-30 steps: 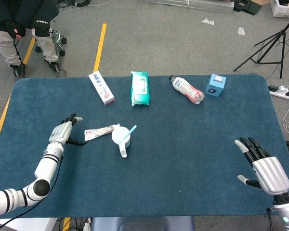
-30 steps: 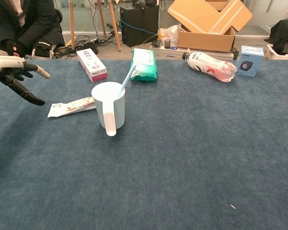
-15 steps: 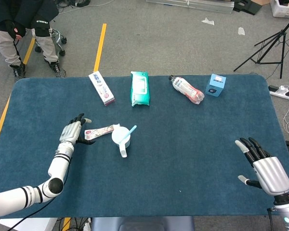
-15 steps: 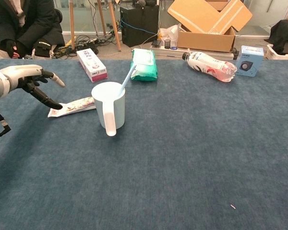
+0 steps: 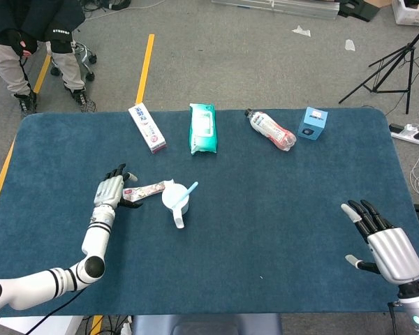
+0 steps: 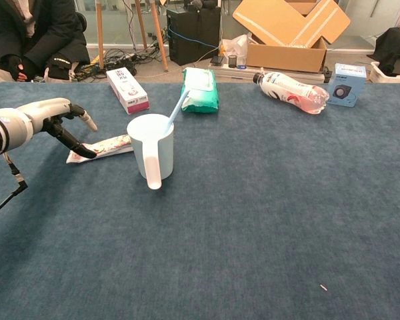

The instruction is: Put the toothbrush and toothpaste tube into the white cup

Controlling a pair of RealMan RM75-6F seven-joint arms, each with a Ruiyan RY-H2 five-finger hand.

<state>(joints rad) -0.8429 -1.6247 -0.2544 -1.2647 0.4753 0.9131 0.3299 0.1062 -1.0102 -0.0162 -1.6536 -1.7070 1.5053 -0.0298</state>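
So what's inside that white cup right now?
A light blue toothbrush stands in the white cup, leaning against the rim with its upper end sticking out. Its lower end is hidden by the cup wall. The toothpaste tube lies outside on the table, at the left robot hand.

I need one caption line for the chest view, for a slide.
Left hand reaches the toothpaste tube beside the white cup, which already holds the toothbrush.

The left hand (image 5: 112, 190) has a silver-grey metal back and black fingers with pale tips. Its arm (image 5: 52, 279) is made of white rounded segments with black rings at the joints, and a thin black cable (image 6: 5, 190) hangs under it. The right hand (image 5: 380, 244) has the same silver shell, black fingers and a grey wrist.
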